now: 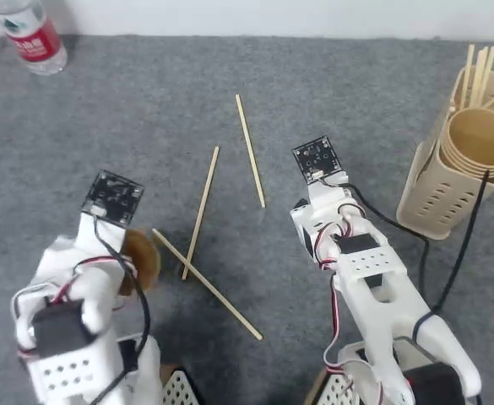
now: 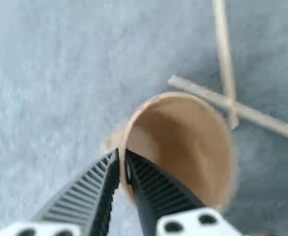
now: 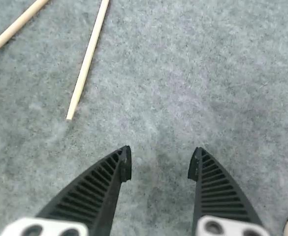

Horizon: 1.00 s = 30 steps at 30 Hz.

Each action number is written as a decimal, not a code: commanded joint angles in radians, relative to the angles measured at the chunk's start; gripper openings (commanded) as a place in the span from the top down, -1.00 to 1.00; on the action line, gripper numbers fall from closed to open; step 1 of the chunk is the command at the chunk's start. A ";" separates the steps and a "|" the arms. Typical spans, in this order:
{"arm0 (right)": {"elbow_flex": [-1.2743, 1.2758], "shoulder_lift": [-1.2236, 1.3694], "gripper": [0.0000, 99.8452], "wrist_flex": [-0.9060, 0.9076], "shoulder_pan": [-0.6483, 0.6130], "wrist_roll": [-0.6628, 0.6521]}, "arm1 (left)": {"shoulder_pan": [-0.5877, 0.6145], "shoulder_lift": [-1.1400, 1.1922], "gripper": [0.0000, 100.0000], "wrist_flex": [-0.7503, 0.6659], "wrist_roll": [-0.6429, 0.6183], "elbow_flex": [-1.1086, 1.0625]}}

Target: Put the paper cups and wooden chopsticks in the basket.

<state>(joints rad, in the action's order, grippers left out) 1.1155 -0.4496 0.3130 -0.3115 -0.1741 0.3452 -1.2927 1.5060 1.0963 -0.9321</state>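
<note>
Left claw (image 2: 121,155) pinches paper cup (image 2: 183,142) rim; right claw (image 3: 161,162) spread over open mat (image 3: 208,73).

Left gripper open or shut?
Shut on the paper cup: the left gripper has its fingers pinching the rim, nearly touching.

The table's grey cloth cover (image 1: 145,110) is showing a rough, felt-like, matt nap. The chopsticks (image 1: 201,213) lying on it are looking like pale bare wood, smooth and matt. The paper cup (image 2: 183,142) at the left gripper (image 2: 122,160) is showing tan matt paper, smooth inside. That gripper and the right gripper (image 3: 161,162) are showing fingers (image 3: 104,191) of black, ribbed, matt plastic, and the arm shells (image 1: 373,278) are looking like white plastic with a faint sheen. At far right the basket (image 1: 437,198) is appearing as smooth, slotted beige plastic, with stacked cups (image 1: 480,142) of matt paper inside. The far-left bottle (image 1: 32,35) is gleaming as clear glossy plastic.
</note>
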 commanded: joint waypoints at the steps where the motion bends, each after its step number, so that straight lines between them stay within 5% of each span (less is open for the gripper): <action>1: -0.008 -0.028 0.61 -0.015 0.004 -0.011 | -0.215 -0.003 0.98 0.110 -0.123 0.208; 11: -0.009 -0.030 0.61 -0.015 0.004 -0.011 | -0.388 0.028 0.98 -0.055 -0.462 0.435; 21: -0.009 -0.028 0.72 -0.016 0.005 -0.011 | -0.404 0.534 0.98 -0.388 -0.919 0.865; 25: -0.008 -0.039 0.98 -0.016 0.028 -0.012 | -0.474 0.760 0.98 -0.397 -0.948 1.173; 30: -0.023 -0.150 0.99 0.010 0.163 -0.003 | -0.575 1.043 0.98 -0.296 -0.953 1.523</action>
<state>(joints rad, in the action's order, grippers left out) 1.1155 -0.4864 0.3130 -0.2194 -0.1757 -0.1519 -0.4519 1.1454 0.1649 0.2954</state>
